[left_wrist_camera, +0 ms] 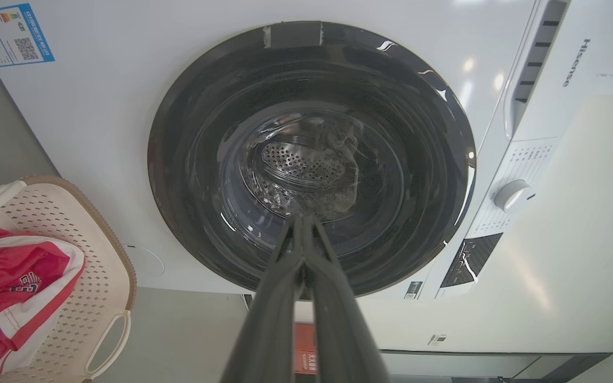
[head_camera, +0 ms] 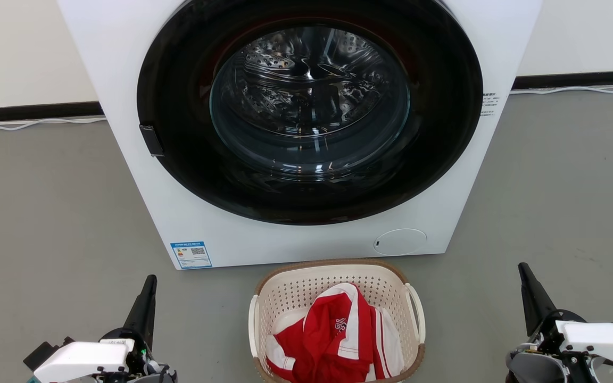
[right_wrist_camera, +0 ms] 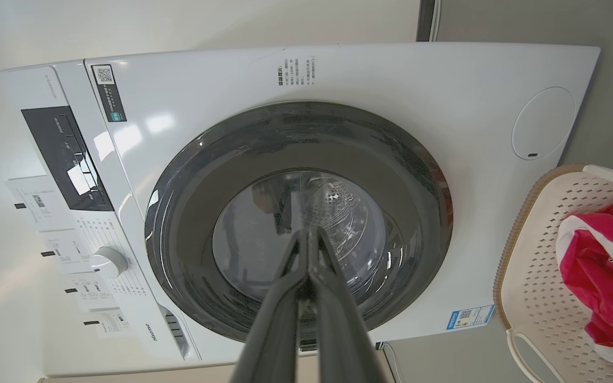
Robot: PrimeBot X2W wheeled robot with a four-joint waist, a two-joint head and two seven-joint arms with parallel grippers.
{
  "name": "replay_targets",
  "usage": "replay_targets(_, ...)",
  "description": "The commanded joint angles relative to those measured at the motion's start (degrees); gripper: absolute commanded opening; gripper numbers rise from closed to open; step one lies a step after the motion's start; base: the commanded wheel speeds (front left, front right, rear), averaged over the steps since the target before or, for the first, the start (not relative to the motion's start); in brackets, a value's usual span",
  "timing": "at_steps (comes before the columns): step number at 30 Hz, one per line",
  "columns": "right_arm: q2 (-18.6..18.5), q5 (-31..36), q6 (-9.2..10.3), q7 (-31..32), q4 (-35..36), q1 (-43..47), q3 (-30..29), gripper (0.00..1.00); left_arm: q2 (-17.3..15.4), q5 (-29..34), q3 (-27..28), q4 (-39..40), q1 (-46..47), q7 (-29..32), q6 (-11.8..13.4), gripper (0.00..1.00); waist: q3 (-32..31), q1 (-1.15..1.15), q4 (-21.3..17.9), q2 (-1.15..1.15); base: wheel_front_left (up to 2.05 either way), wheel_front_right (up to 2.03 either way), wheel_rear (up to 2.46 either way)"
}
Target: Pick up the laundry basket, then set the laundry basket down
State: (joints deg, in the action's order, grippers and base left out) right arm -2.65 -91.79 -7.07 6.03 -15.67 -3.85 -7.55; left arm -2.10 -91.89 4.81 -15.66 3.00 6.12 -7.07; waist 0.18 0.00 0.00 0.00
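The laundry basket (head_camera: 306, 290) stands on the grey floor just in front of the washer, cream and perforated with a brown rim and white loop handles on both sides. Red and white clothing (head_camera: 336, 340) lies inside it. In the left wrist view the laundry basket (left_wrist_camera: 80, 298) sits at the lower left; in the right wrist view the laundry basket (right_wrist_camera: 538, 276) sits at the right edge. My left gripper (head_camera: 150, 281) is shut and empty, well to the basket's left. My right gripper (head_camera: 522, 268) is shut and empty, well to its right. Both point towards the washer.
A white front-loading washer (head_camera: 189, 213) with a closed dark round door (head_camera: 309, 106) stands right behind the basket. Grey floor (head_camera: 46, 213) spreads to both sides. A pale wall with a black skirting strip and a white cable (head_camera: 30, 123) runs behind.
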Motion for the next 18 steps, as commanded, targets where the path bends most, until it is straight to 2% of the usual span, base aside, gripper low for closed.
replay_targets(1, -0.22, -0.4, -0.42, 0.45, 1.65, -2.33, 1.05, 0.0, -0.77, -0.3, 1.69, 1.63, 3.18, 0.35, -0.42, 0.0, 0.0, 0.0, 0.0, 0.0, 0.0, 0.0, 0.0)
replay_targets(18, -0.22, -0.4, -0.42, 0.45, 1.65, -2.33, 1.05, 0.0, -0.77, -0.3, 1.69, 1.63, 3.18, 0.35, -0.42, 0.0, 0.0, 0.0, 0.0, 0.0, 0.0, 0.0, 0.0)
